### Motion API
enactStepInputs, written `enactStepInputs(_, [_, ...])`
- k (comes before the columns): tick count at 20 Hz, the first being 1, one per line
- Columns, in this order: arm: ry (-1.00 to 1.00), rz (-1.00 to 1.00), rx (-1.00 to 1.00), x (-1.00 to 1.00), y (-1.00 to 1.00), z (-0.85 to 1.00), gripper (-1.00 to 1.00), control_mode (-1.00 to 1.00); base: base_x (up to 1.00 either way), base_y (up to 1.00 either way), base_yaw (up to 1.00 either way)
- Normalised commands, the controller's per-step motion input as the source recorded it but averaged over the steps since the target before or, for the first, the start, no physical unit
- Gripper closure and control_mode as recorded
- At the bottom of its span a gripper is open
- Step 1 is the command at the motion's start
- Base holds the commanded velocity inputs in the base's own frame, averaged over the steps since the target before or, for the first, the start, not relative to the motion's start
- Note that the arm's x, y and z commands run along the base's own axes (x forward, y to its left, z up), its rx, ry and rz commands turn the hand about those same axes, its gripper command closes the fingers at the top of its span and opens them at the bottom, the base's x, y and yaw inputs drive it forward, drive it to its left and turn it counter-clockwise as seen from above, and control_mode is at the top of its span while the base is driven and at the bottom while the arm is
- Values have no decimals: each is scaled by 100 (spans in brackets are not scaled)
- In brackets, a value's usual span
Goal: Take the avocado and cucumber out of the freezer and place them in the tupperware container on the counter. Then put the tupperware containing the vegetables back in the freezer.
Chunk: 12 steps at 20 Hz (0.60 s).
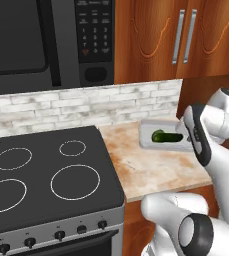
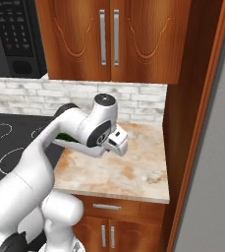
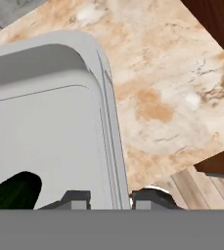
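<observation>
**Kitchen worktop: tool pinched on container rim**

Marbled worktop [image 1: 151,167] sits right of your black stove [image 1: 46,175]. On its far side lies the tupperware container [image 1: 148,135], the cucumber [image 1: 167,136] inside. Your tool [image 3: 111,199] is clamped on the container's right rim.

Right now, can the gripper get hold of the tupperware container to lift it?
Probably yes. The gripper is already at the tupperware container, jaws shut across its right rim, one fingertip inside and one outside. The cucumber lies inside, clear of the jaws.
</observation>
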Motion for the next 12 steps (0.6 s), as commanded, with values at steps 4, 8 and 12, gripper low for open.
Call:
enactStepInputs(4, [0,0,0,-76,63,68,100,-100,0,0,0])
enactStepInputs(8, [0,0,0,-61,55,54,100,-100,0,0,0])
enactStepInputs(12, [0,0,0,-62,45,40,100,-100,0,0,0])
